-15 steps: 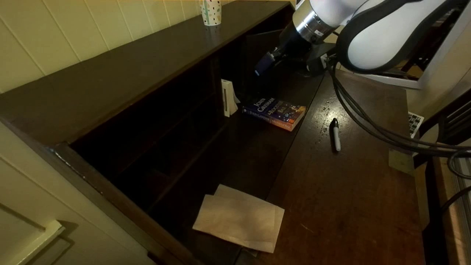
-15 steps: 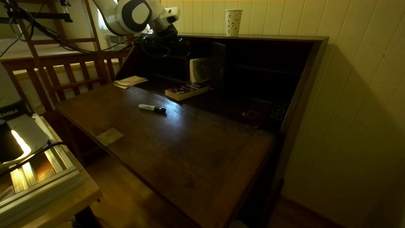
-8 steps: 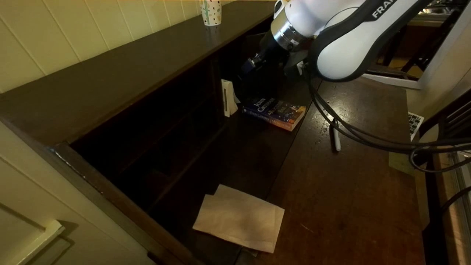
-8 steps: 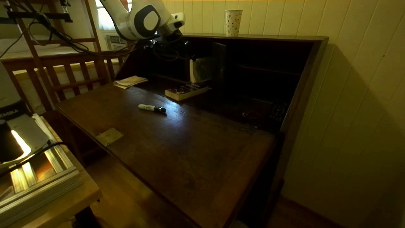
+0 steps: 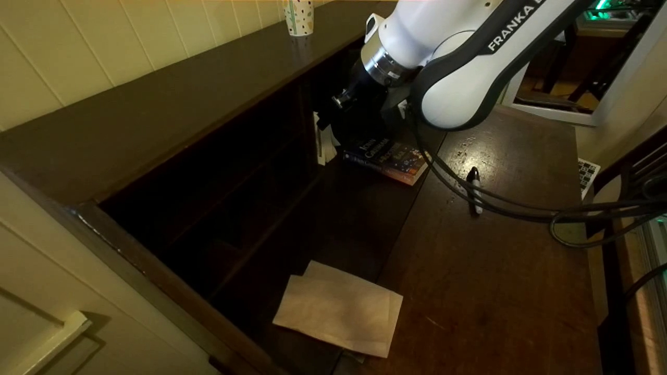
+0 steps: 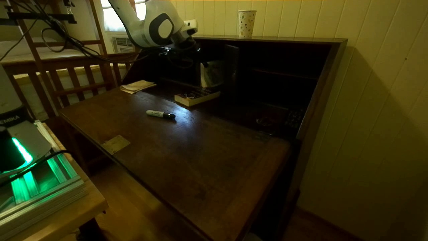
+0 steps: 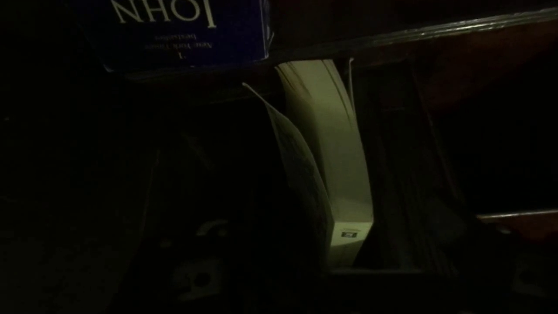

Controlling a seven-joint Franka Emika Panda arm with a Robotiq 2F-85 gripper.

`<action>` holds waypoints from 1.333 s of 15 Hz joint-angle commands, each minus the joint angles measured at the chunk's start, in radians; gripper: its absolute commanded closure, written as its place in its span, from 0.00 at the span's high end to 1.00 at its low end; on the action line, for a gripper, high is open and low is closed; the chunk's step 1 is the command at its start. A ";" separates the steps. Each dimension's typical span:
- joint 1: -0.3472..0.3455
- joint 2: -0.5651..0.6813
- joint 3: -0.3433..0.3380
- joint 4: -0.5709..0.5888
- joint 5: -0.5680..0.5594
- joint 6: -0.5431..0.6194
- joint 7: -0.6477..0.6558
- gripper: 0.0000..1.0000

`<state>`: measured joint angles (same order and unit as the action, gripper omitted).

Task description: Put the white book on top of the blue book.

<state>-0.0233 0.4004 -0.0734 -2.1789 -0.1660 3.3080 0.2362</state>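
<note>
The white book (image 5: 325, 143) stands upright against a divider in the desk's dark back compartments. It also shows in an exterior view (image 6: 210, 75) and, with its front cover fanned away from its pages, in the wrist view (image 7: 342, 152). The blue book (image 5: 388, 159) lies flat in front of it; it also shows in an exterior view (image 6: 197, 97) and in the wrist view (image 7: 174, 39). My gripper (image 5: 324, 122) is close by the white book's upper part. In the dark wrist view its fingers look wide apart, one either side of the book's end. Contact cannot be told.
The hutch top (image 5: 182, 104) overhangs the compartments, with a patterned cup (image 5: 299, 20) on it. An open compartment door (image 6: 231, 67) stands beside the white book. Pale paper sheets (image 5: 338, 312) and a marker (image 5: 475, 192) lie on the desk. Arm cables (image 5: 500, 205) hang over it.
My gripper has moved along the hutch and lower, up to the white book, and now partly covers its top in an exterior view. The base light turned green. The books have not moved.
</note>
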 commanded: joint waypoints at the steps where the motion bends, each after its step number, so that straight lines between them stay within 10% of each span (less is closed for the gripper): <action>1: -0.006 0.049 0.024 0.046 0.093 0.024 -0.066 1.00; 7: -0.007 0.077 0.037 0.077 0.145 0.016 -0.113 0.96; 16: -0.011 0.082 0.055 0.086 0.151 0.008 -0.130 0.26; 17: -0.010 0.081 0.055 0.085 0.151 0.007 -0.130 0.63; 20: -0.017 0.079 0.055 0.084 0.153 0.002 -0.133 0.72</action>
<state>-0.0290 0.4585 -0.0256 -2.1268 -0.0435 3.3093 0.1383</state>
